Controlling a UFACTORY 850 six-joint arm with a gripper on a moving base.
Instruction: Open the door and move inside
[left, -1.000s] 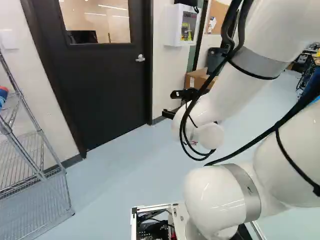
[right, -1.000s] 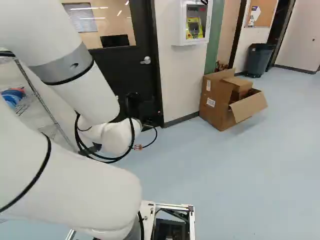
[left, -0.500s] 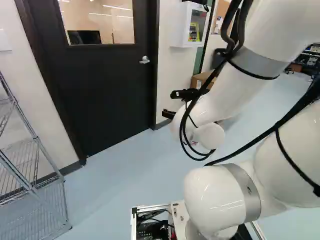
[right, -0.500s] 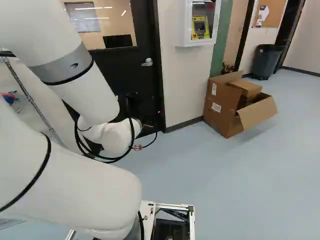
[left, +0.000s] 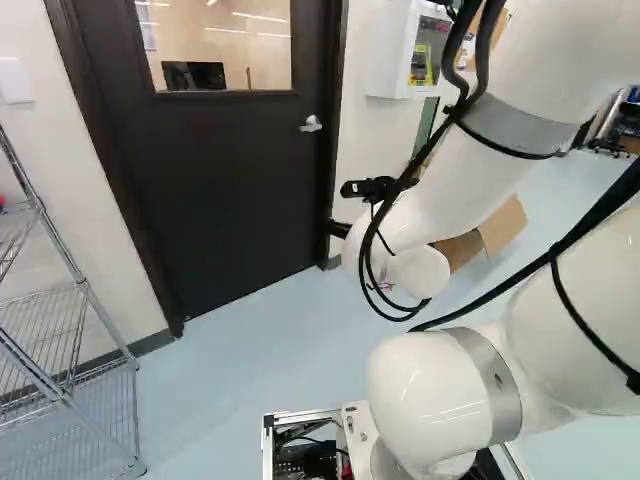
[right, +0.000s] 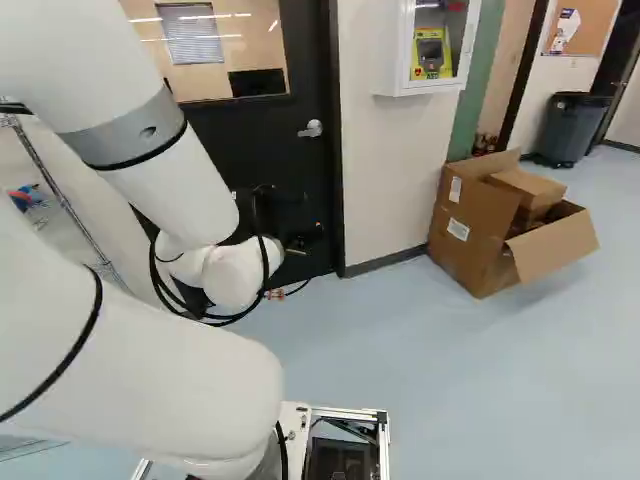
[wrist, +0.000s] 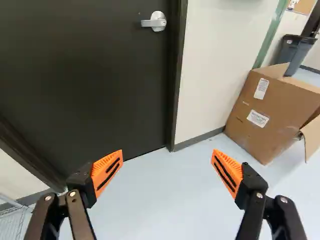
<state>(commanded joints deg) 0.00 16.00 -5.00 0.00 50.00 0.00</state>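
My gripper, seen in part as a dark shape at the arm's end in the left base view (left: 341, 229) and against the door in the right base view, is open in the wrist view (wrist: 166, 172), nothing between its orange pads. The black door (left: 230, 190) is closed in its frame, with a window in its upper part. Its silver lever handle (left: 311, 124) is on the side by the white wall cabinet; in the wrist view the handle (wrist: 155, 21) lies well ahead of the gripper, apart from it.
A wire shelf (left: 70, 350) stands left of the door in the left base view. An opened cardboard box (right: 500, 220) sits on the floor right of the door, a dark bin (right: 571, 128) behind it. The white cabinet (right: 428, 48) hangs on the wall beside the door frame.
The base has moved: door, handle and box have shifted rightward in both base views and look somewhat nearer. The arm keeps its pose over its lowest joint.
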